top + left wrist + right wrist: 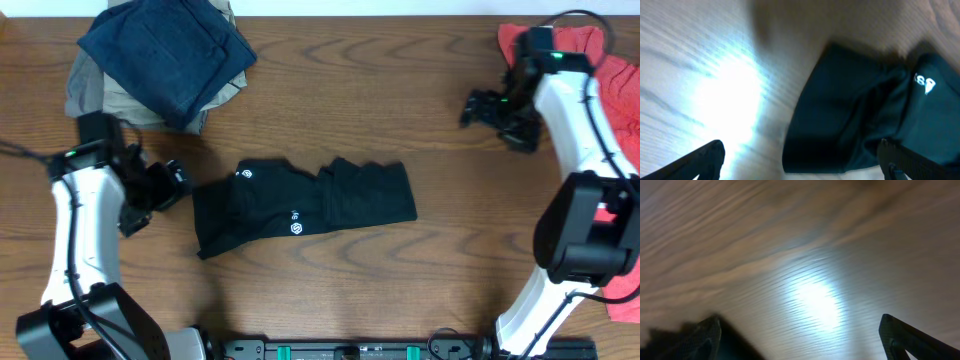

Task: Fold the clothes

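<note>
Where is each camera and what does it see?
Overhead: above the table, looking down at the black garment; left arm and right arm show.
Left wrist: left arm, facing the garment's edge; the open left tool frames it.
Right wrist: right arm, facing bare wood; the right tool shows.
Shared: overhead and left wrist see the garment.

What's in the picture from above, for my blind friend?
A black garment lies half-folded on the table. The robot's left hand is by its edge; the right hand is far away. Folded clothes sit top left, red cloth top right.
</note>
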